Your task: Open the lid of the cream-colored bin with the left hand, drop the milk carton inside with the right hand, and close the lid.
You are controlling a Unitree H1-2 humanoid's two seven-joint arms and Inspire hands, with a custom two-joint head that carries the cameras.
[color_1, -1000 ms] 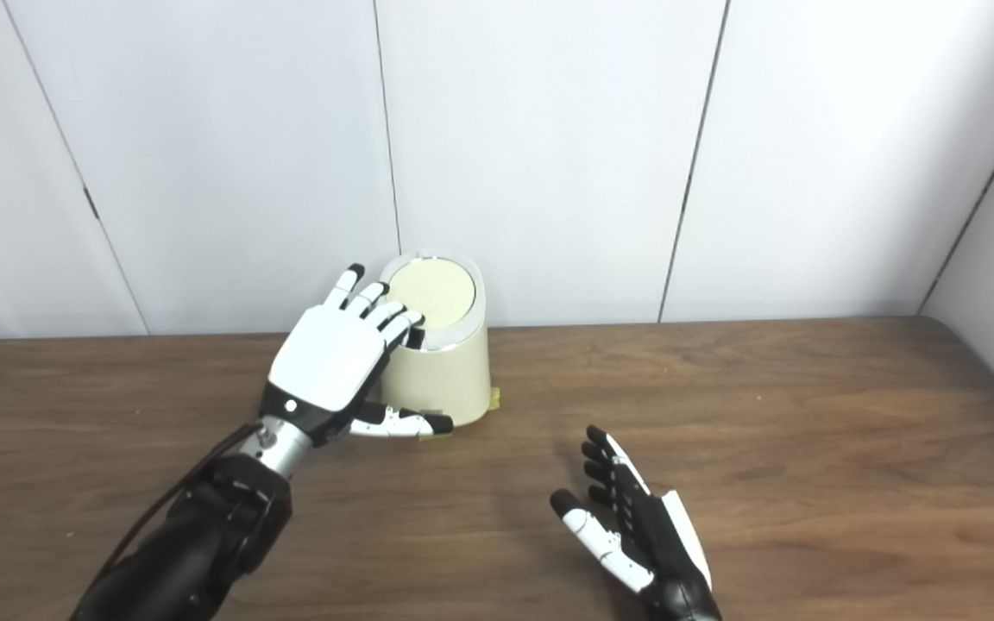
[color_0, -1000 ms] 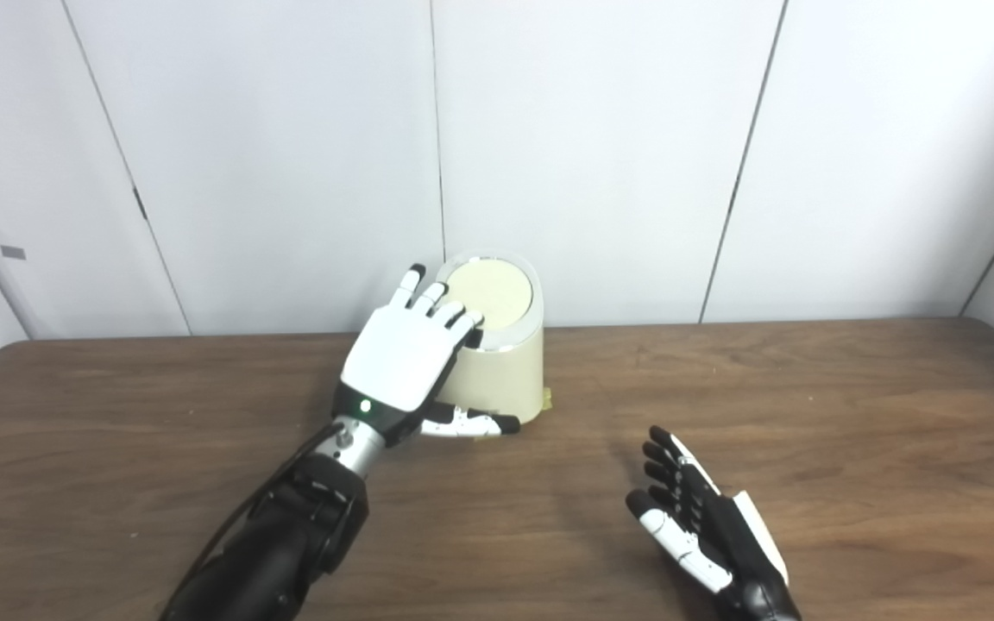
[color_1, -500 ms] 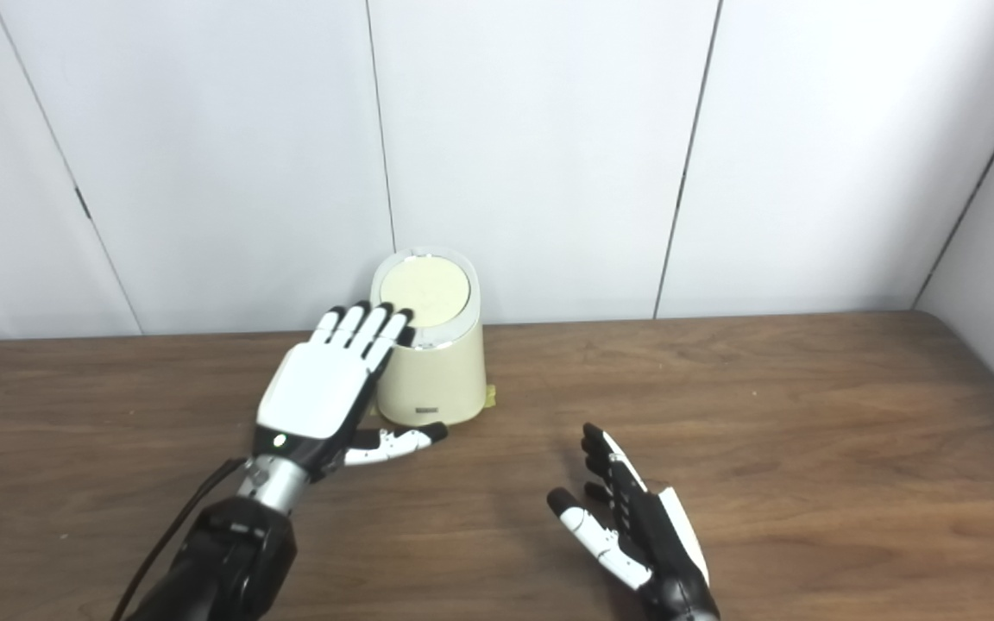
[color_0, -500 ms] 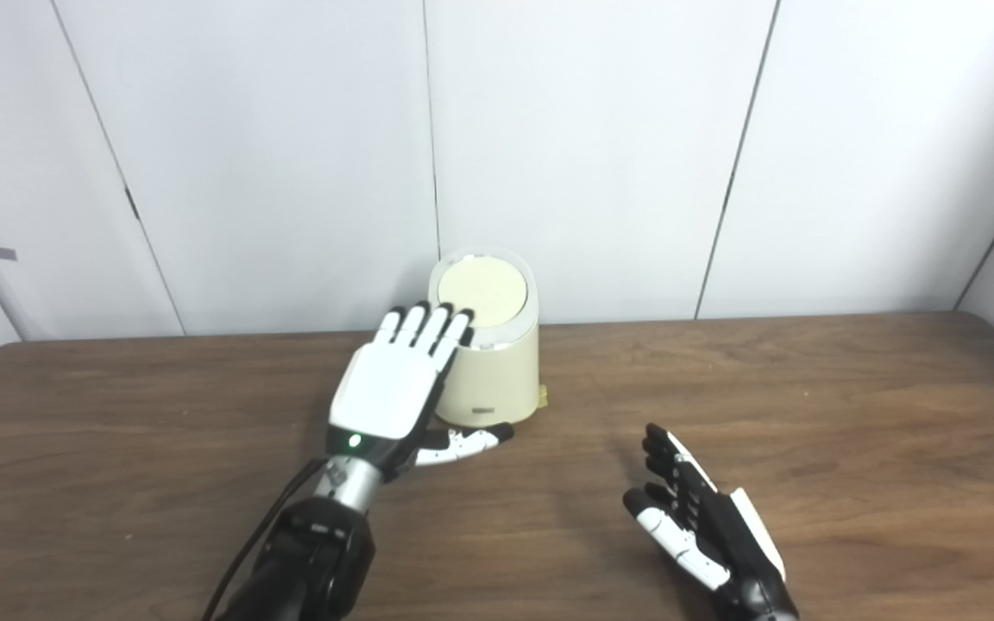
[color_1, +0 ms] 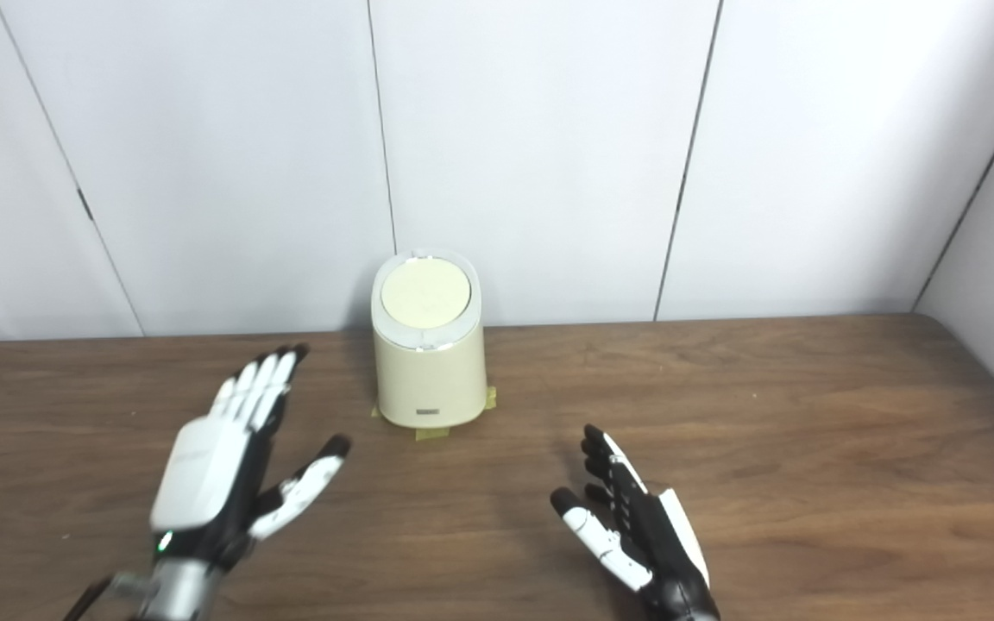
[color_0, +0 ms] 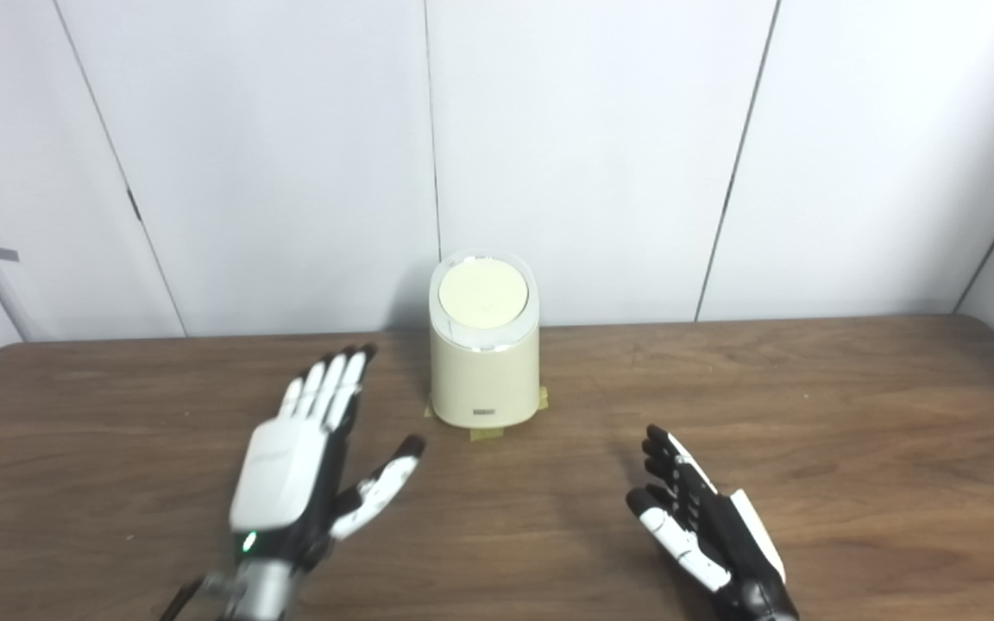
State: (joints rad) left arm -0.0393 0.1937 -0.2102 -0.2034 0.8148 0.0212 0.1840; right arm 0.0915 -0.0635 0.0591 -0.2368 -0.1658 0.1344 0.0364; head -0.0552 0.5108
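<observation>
Standing near the table's (color_0: 851, 414) far edge, close to the white wall (color_0: 592, 155), the cream-colored bin (color_0: 484, 379) is keeping its lid (color_0: 482, 292) shut, with bare wood lying open on both sides. Both wrists are running off the bottom edge. The left hand (color_0: 290, 461) is hovering spread and empty, nearer and left of the bin, apart from it. The right hand (color_0: 704, 522) is hovering spread and empty, nearer and right.

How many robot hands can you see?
2. The left hand is open above the table, left of the cream bin. The right hand is open, nearer, on the bin's right.
</observation>
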